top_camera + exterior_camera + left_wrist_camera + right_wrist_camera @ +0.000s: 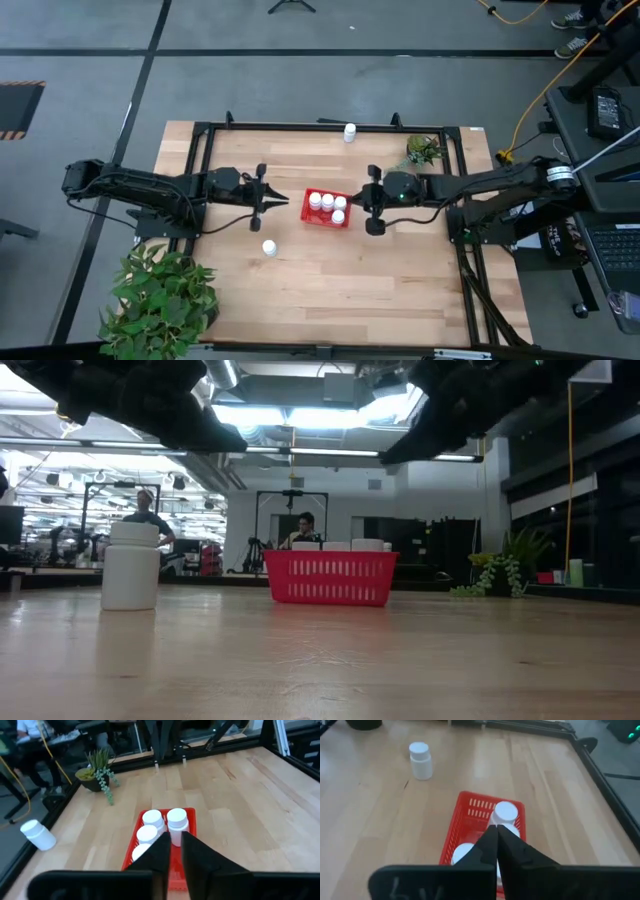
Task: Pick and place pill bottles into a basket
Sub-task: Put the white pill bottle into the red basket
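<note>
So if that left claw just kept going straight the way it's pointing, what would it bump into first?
Most likely the red basket and the pill bottles standing in it, straight ahead of the left gripper in its wrist view. Depth is hard to judge; it may pass just above them.

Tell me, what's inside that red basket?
Four white pill bottles stand upright inside the basket, caps up. Whether anything lies beneath them can't be seen.

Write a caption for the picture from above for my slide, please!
Four pill bottles stand in the red basket between two robot arms, with two more bottles left on the table.
</note>
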Available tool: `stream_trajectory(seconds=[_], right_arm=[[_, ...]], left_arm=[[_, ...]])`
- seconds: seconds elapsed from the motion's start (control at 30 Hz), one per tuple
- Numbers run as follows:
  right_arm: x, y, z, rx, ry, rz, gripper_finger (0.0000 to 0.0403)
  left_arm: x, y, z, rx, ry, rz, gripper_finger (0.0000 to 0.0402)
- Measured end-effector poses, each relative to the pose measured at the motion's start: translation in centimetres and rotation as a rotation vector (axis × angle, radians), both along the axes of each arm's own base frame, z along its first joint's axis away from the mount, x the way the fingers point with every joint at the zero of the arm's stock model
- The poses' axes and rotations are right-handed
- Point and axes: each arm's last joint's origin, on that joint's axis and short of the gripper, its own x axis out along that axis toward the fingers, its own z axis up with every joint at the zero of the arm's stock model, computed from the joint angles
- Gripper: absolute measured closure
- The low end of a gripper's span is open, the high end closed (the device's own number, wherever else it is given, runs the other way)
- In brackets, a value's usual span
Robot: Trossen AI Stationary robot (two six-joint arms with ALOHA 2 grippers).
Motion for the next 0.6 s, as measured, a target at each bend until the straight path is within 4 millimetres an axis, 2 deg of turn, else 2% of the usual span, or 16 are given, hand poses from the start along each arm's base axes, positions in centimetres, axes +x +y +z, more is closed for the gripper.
stream_trajectory(seconds=[0.17, 0.4, 0.5, 0.6], right_arm=[[-0.5, -0.2, -1.7, -0.001, -0.049, -0.005, 0.0386], [-0.6, -1.1, -1.9, -0.023, -0.078, -0.031, 0.0393], [-0.5, -1.6, -1.7, -0.026, -0.1, -0.05, 0.0399], [-0.4, -1.6, -1.6, -0.028, -0.115, -0.051, 0.0397]], left_arm=[[0.0, 0.0, 0.0, 0.028, 0.002, -0.016, 0.0299], [0.0, -0.1, 0.0, -0.006, 0.001, -0.011, 0.0198], [0.0, -0.3, 0.0, -0.026, 0.003, -0.02, 0.017], [0.0, -0.6, -0.1, -0.056, 0.012, -0.03, 0.0159]])
